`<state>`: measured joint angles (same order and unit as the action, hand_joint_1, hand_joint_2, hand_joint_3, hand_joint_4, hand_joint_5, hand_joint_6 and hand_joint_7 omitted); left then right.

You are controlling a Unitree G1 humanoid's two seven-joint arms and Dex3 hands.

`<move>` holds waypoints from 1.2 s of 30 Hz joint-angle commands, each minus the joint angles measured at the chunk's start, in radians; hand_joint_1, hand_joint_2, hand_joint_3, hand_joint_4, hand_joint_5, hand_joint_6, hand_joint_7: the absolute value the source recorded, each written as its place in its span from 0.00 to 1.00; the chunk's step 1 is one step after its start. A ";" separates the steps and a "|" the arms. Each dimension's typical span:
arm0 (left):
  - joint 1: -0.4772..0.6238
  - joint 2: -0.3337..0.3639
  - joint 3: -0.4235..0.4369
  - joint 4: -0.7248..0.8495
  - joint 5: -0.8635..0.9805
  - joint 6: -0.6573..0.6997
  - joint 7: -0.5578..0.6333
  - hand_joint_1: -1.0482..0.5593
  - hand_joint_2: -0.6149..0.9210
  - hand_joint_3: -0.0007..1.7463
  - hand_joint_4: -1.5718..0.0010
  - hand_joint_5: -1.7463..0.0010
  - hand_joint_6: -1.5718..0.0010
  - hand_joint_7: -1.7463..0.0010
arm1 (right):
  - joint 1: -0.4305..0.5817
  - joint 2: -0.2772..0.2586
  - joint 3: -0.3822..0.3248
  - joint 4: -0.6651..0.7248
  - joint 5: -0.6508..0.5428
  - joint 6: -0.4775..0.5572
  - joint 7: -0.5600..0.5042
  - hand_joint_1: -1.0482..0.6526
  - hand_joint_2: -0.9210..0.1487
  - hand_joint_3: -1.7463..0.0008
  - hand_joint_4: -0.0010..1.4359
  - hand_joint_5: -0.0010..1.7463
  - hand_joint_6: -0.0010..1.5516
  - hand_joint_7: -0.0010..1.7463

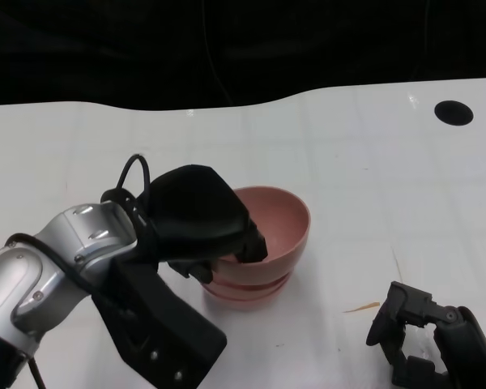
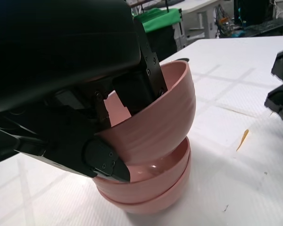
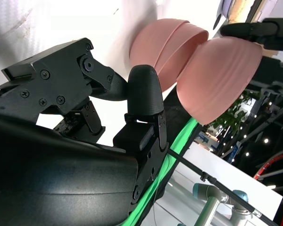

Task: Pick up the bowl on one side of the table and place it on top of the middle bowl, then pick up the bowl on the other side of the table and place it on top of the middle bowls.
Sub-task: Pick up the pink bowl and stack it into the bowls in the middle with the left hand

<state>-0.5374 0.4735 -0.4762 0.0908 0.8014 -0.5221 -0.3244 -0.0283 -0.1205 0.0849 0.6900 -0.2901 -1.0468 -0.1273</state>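
Two pink bowls sit nested at the table's middle. A third pink bowl is tilted just above and partly inside them. My left hand grips that bowl by its near rim, fingers inside and outside the wall. Whether the tilted bowl touches the stack I cannot tell. My right hand rests low at the front right, apart from the bowls, fingers curled in with nothing between them.
The white table has a black round hole at the far right. A small orange sliver lies between the bowls and my right hand. A dark backdrop runs behind the table's far edge.
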 commanded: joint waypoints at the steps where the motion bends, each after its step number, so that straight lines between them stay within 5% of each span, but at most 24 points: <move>1: 0.010 0.019 -0.006 0.031 0.041 -0.017 0.053 0.54 1.00 0.02 0.37 0.56 0.20 0.98 | 0.011 -0.015 -0.004 0.001 0.014 -0.003 0.004 0.49 0.25 0.39 0.60 1.00 0.45 0.91; 17: 0.013 0.010 -0.034 0.121 0.147 0.009 0.145 0.53 1.00 0.02 0.35 0.65 0.24 1.00 | 0.007 -0.018 -0.008 0.010 0.019 -0.014 0.009 0.50 0.26 0.40 0.60 1.00 0.46 0.91; 22: 0.012 0.009 -0.044 0.140 0.152 0.008 0.174 0.53 1.00 0.03 0.38 0.57 0.23 1.00 | 0.008 -0.016 -0.010 0.013 0.023 -0.016 0.009 0.50 0.26 0.39 0.61 1.00 0.46 0.91; 27: 0.010 0.006 -0.059 0.149 0.167 0.010 0.192 0.52 1.00 0.04 0.38 0.61 0.23 1.00 | 0.009 -0.018 -0.008 0.009 0.022 -0.010 0.012 0.50 0.27 0.39 0.61 1.00 0.46 0.91; 36: 0.002 -0.003 -0.075 0.162 0.184 0.002 0.245 0.52 0.98 0.01 0.42 0.46 0.22 0.99 | 0.008 -0.015 -0.008 0.011 0.025 -0.011 0.012 0.50 0.27 0.39 0.60 1.00 0.46 0.91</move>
<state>-0.5295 0.4643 -0.5499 0.2429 0.9797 -0.5146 -0.1025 -0.0279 -0.1210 0.0848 0.6971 -0.2757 -1.0494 -0.1138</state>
